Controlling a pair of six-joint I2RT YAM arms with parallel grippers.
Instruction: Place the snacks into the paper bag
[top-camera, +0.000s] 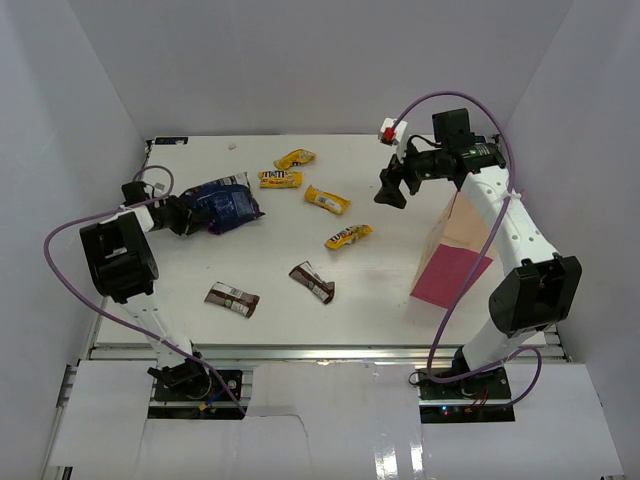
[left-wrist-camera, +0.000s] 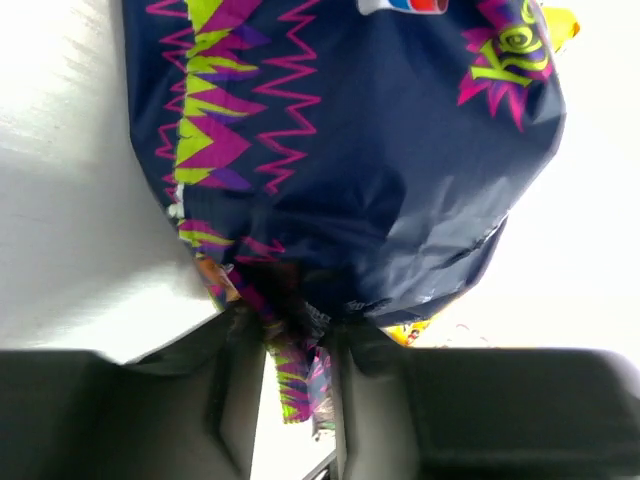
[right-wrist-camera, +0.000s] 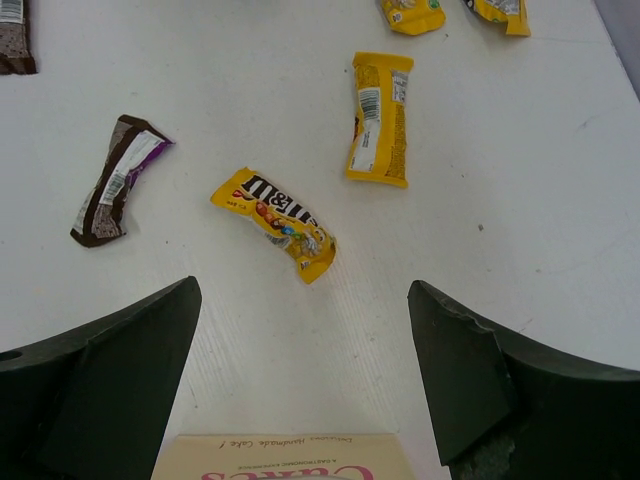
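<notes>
My left gripper (top-camera: 176, 216) is shut on the crimped end of the dark blue-purple crinkly bag (top-camera: 226, 203) at the far left; in the left wrist view the bag (left-wrist-camera: 380, 150) fills the frame and its end is pinched between the fingers (left-wrist-camera: 368, 400). My right gripper (top-camera: 392, 187) is open and empty, held above the table next to the pink paper bag (top-camera: 452, 272). In the right wrist view the bag's tan edge (right-wrist-camera: 285, 456) shows below the open gripper (right-wrist-camera: 302, 290). Four yellow packs (top-camera: 348, 236) (top-camera: 327, 200) (top-camera: 280, 179) (top-camera: 295, 158) and two brown bars (top-camera: 312, 281) (top-camera: 232, 298) lie on the table.
White walls close in the table on the left, back and right. The right arm's upper links and purple cable (top-camera: 505, 180) pass over the paper bag. The nearest yellow pack (right-wrist-camera: 275, 222) and a brown bar (right-wrist-camera: 112, 182) lie ahead of the right fingers.
</notes>
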